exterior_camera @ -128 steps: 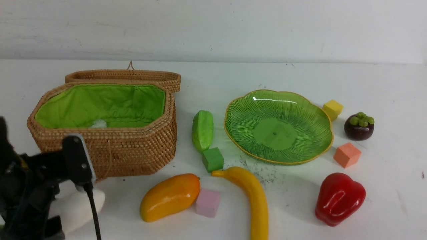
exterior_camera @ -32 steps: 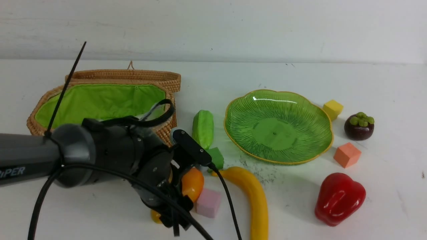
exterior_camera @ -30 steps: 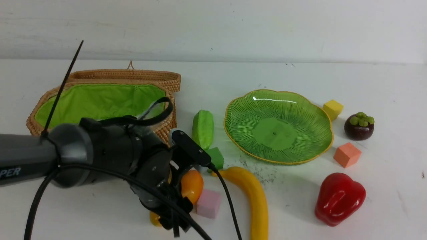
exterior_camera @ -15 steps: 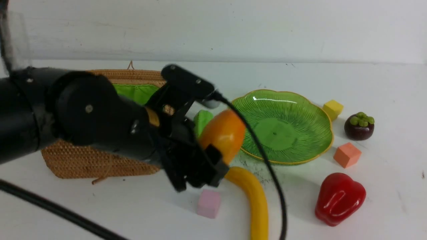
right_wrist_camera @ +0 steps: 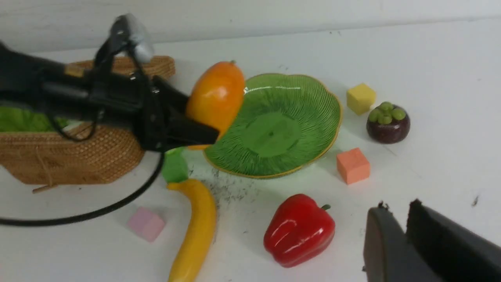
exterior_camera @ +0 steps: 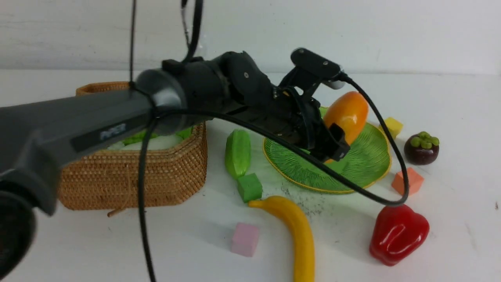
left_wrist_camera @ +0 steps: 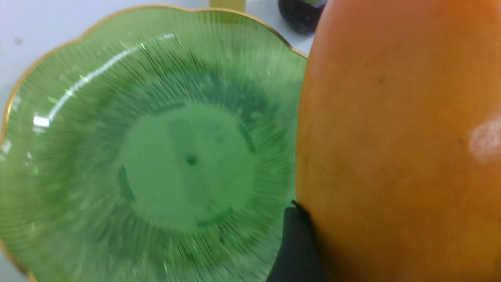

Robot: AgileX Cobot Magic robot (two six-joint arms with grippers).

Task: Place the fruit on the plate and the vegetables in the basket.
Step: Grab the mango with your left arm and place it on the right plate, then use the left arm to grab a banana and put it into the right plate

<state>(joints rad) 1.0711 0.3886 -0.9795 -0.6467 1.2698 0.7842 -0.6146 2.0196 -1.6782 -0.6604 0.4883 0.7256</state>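
My left gripper [exterior_camera: 339,131] is shut on the orange-yellow mango [exterior_camera: 348,111], holding it tilted just above the green plate [exterior_camera: 364,164]. In the left wrist view the mango [left_wrist_camera: 399,137] fills the right side, with one dark finger [left_wrist_camera: 294,244] against it and the plate [left_wrist_camera: 117,117] below. The banana [exterior_camera: 299,231], red bell pepper [exterior_camera: 397,234], cucumber [exterior_camera: 237,152] and mangosteen [exterior_camera: 421,148] lie on the table. The white radish [exterior_camera: 152,143] rests inside the basket [exterior_camera: 133,176]. My right gripper [right_wrist_camera: 397,205] hovers high above the table, fingers nearly together, holding nothing.
Small cubes lie around the plate: yellow [exterior_camera: 392,126], orange [exterior_camera: 407,181], green [exterior_camera: 249,187] and pink [exterior_camera: 244,239]. The left arm and its cable stretch over the basket and the table's middle. A white wall closes the far edge.
The left gripper closed on the mango at the table's front, lifted it and carried it right and away, to above the plate. The right gripper has moved a little and turned.
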